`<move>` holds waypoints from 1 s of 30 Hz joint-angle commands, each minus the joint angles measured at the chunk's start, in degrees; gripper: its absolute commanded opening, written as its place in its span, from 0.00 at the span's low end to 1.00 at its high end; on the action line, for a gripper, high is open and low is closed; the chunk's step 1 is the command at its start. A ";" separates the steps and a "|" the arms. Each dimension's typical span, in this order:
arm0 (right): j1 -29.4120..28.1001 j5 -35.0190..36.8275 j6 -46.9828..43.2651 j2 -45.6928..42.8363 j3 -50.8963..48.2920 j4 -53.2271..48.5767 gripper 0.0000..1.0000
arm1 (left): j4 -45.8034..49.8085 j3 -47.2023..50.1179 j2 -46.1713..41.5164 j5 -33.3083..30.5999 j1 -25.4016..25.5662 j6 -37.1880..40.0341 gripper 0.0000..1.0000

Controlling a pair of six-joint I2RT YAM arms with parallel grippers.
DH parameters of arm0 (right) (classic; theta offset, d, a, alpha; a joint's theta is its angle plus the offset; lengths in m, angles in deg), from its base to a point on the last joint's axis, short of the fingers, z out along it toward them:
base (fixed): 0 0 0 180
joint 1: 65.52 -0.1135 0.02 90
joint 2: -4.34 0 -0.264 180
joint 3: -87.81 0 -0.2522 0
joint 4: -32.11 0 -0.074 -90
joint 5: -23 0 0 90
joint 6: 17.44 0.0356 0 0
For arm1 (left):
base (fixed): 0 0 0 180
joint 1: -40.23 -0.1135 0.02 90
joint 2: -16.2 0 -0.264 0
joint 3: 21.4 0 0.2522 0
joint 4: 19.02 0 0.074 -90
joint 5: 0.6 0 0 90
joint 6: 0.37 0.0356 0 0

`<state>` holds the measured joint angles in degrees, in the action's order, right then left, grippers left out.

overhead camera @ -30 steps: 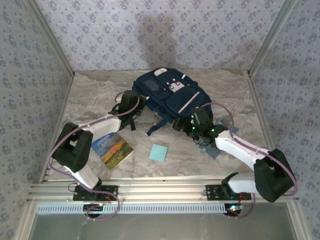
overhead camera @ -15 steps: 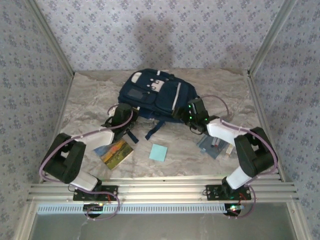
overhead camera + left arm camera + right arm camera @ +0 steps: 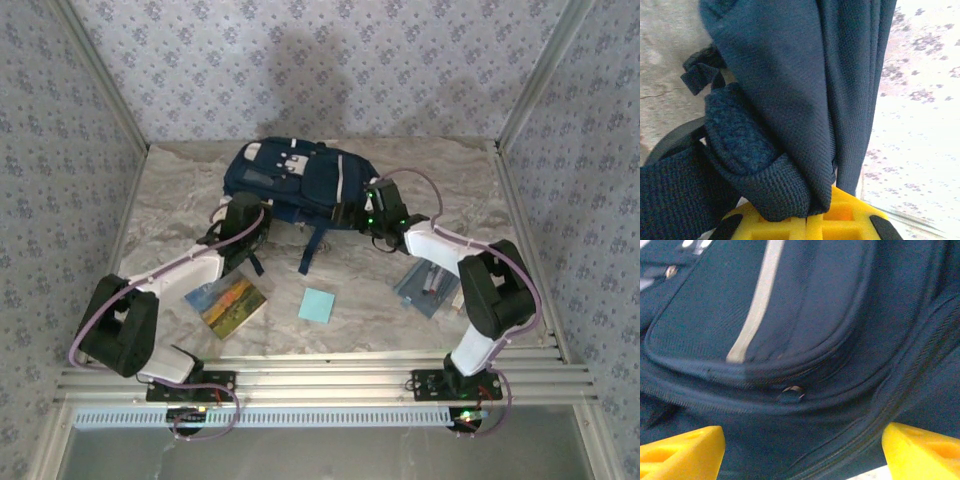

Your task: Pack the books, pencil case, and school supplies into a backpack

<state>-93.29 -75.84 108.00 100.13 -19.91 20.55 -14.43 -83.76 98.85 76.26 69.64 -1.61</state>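
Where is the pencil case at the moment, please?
In the top view, the pencil case lies on the right side of the tabletop, right of the light-blue note pad.

The backpack [image 3: 790, 75] bunches over the left gripper [image 3: 805, 220], hiding its fingertips; just ahead of the right gripper [image 3: 800, 452], the zipper pull [image 3: 790, 395] is blurred.

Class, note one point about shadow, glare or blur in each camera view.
Top external view: even light, with a soft dark shadow on the back wall above the backpack. Left wrist view: the fabric weave is crisp, but the pale background at right is washed out. Right wrist view: the backpack sits close and slightly soft, its white stripe blurred.
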 commanded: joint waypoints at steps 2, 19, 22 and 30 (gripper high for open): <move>-5.12 -3.03 -1.60 -4.08 -0.51 0.96 0.83 | -0.62 -6.07 -0.66 1.63 3.47 -5.29 0.00; -16.04 2.48 1.99 -2.93 4.43 2.82 0.76 | 0.71 -5.42 -1.00 -3.69 5.67 -6.58 0.00; -15.96 5.74 1.12 -6.78 4.45 -3.65 0.77 | 0.48 -4.59 -1.00 -4.79 5.68 -6.93 0.00; -17.54 3.52 5.31 -11.32 1.23 -4.22 0.77 | 0.64 -4.31 -0.35 -5.90 5.72 -7.45 0.00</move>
<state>-109.70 -70.22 110.47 88.94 -18.90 15.15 -11.44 -87.50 98.94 70.33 74.95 -6.02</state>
